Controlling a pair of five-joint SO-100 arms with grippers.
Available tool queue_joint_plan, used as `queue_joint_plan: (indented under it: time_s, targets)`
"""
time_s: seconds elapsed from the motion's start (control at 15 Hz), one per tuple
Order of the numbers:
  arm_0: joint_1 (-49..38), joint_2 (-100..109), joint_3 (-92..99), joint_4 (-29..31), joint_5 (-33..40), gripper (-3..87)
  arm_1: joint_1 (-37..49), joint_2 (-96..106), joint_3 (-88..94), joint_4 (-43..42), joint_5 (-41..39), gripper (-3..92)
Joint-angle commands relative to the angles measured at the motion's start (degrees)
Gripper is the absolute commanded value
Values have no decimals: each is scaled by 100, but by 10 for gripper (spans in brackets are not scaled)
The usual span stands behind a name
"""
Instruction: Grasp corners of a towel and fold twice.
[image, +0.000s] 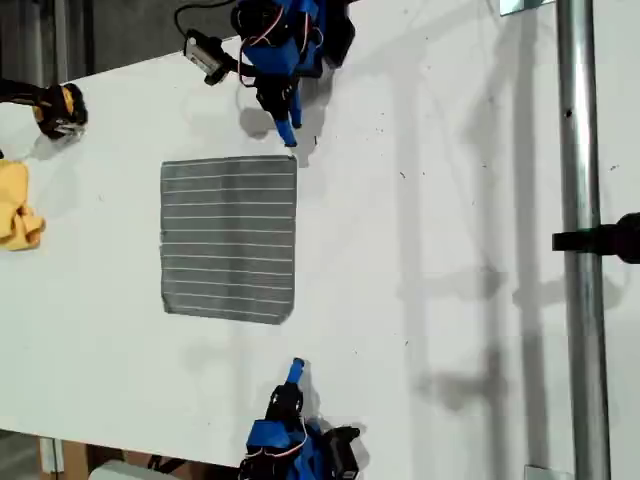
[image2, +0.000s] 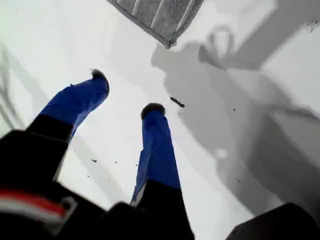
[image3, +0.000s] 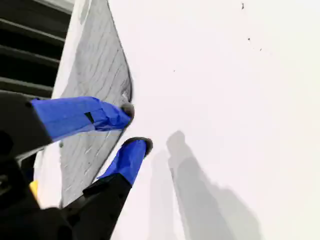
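On the exterior view's left lies a yellow cloth (image: 15, 205), bunched up at the edge of the white table (image: 450, 250); it is well apart from the work, so I think it is just out of the way; next comes the towel (image: 228, 238), grey with thin white stripes, spread flat in one layer near the middle of the table; flat like this, its corners are easy to find, and no fold is made yet; my second gripper (image: 289, 135) points down at the far corner (image: 292, 160) on the towel's right side in the exterior view; in the second wrist view its blue fingers (image3: 100, 115) are a little apart with nothing between them, one tip right at the towel's edge, ready to pinch; my first gripper (image: 296, 372) sits near the bottom of the exterior view, across from the near corner (image: 285, 318) but apart from it; its fingers (image2: 155, 145) are spread wide and empty, and that corner (image2: 170, 42) shows just ahead of them; I think it must move closer before it can grab; each gripper faces its own corner so both can lift one side together; on the exterior view's right stands a metal pole (image: 575, 200), away from everything
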Motion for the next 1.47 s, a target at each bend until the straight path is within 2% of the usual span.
queue_joint_plan:
  time_s: [0.0, 0.47, 0.8, 1.13, 1.4]
  targets:
    - [-1125, 18, 18, 35, -2004, -17, -123, -9, -642, -650, -756, -2]
    - [-1125, 18, 18, 35, -1995, -17, -44, -70, -1134, -571, -756, -2]
    - [-1125, 18, 18, 35, -2004, -17, -149, -1837, -2575, -896, -1151, -2]
    - [-1125, 18, 18, 35, -2004, -17, -404, -4236, -4588, -905, -2013, -2]
    - [-1116, 18, 18, 35, -2013, -17, -360, -6311, -6724, -53, -3612, -2]
